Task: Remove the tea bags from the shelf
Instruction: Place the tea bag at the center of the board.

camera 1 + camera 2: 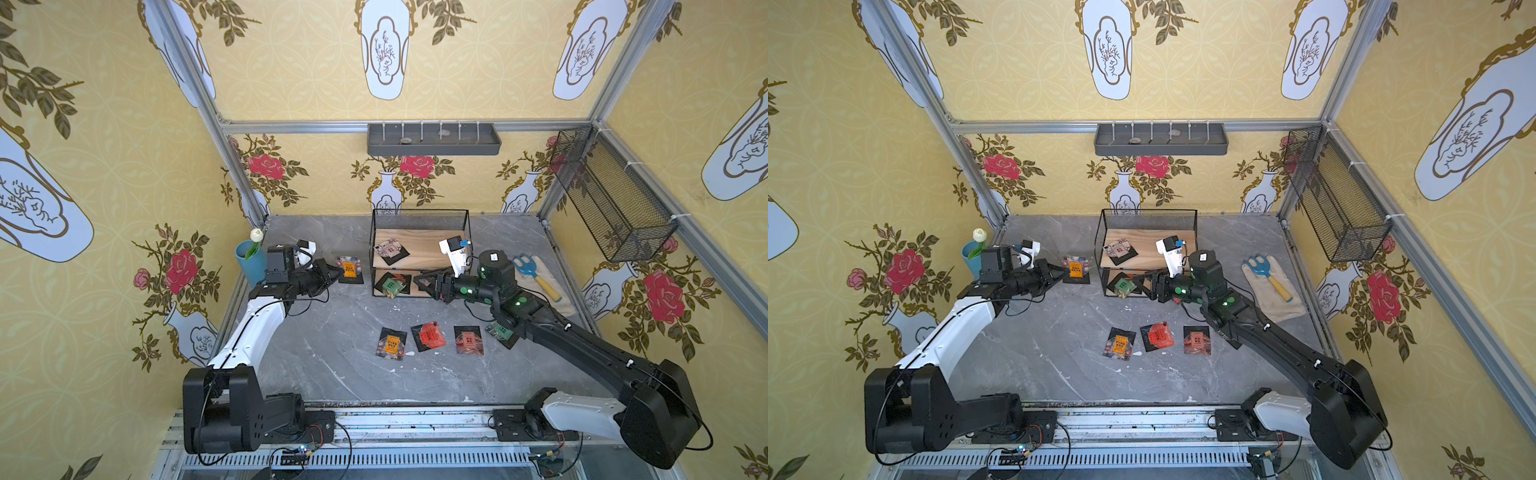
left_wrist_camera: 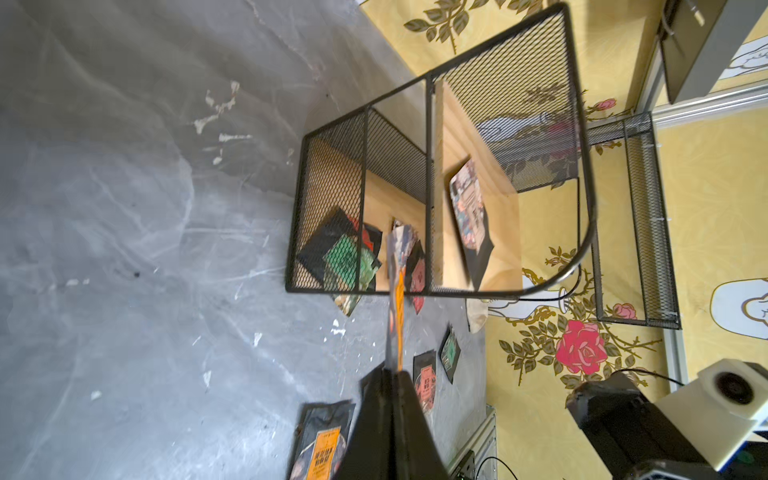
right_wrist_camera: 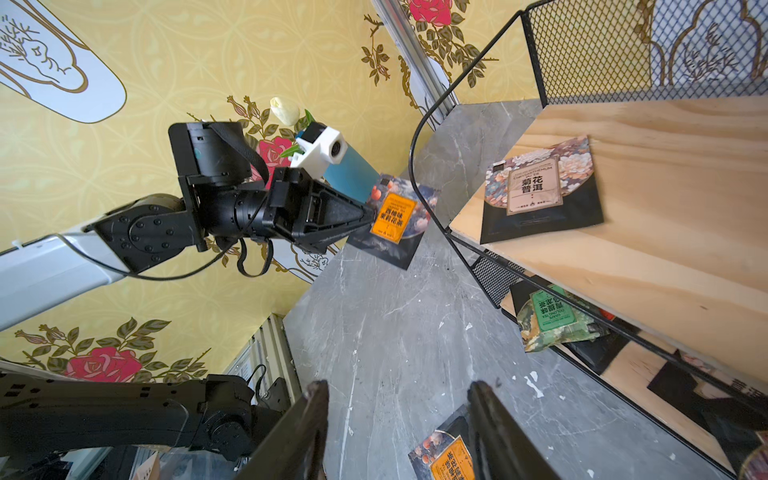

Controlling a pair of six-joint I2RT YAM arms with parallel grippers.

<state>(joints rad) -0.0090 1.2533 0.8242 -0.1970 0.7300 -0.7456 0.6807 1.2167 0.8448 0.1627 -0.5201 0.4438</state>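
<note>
The shelf (image 1: pixel 428 239) (image 1: pixel 1152 240) stands at the back middle of the table. A beige tea bag (image 1: pixel 390 250) (image 3: pixel 536 191) lies on its top board. On the lower board a green tea bag (image 1: pixel 390 286) (image 3: pixel 552 316) sticks out over the front edge, with more tea bags behind it. Left of the shelf, my left gripper (image 1: pixel 338 272) (image 2: pixel 392 370) is shut on an orange tea bag (image 3: pixel 392 216) (image 2: pixel 397 299) held off the table. My right gripper (image 1: pixel 419 282) (image 3: pixel 399 388) is open and holds nothing, just in front of the lower tier.
Orange (image 1: pixel 391 344), red (image 1: pixel 428 336) and dark red (image 1: pixel 468 340) tea bags lie on the table; another orange one (image 2: pixel 322 444) is held in my left gripper. A blue vase (image 1: pixel 250 259) stands at the left. A blue garden fork (image 1: pixel 536 272) on cloth lies at the right.
</note>
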